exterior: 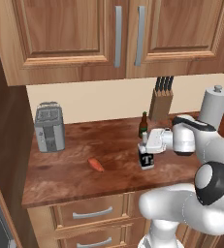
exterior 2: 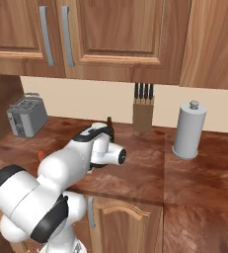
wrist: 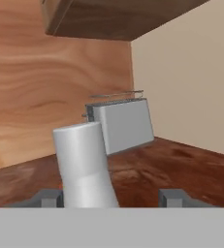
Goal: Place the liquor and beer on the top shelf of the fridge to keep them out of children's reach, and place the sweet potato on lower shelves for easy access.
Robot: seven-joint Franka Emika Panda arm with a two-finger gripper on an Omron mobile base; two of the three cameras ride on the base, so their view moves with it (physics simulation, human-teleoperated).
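Countertop — gripper around liquor neck.

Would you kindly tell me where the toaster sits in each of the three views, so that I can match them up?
Left base view: the toaster stands at the left, at mid height, near the back wall.
Right base view: at the far left edge, just above mid height.
Hand view: near the centre, tilted with the camera.
Shared landmark: the reddish wooden counter on which it stands.
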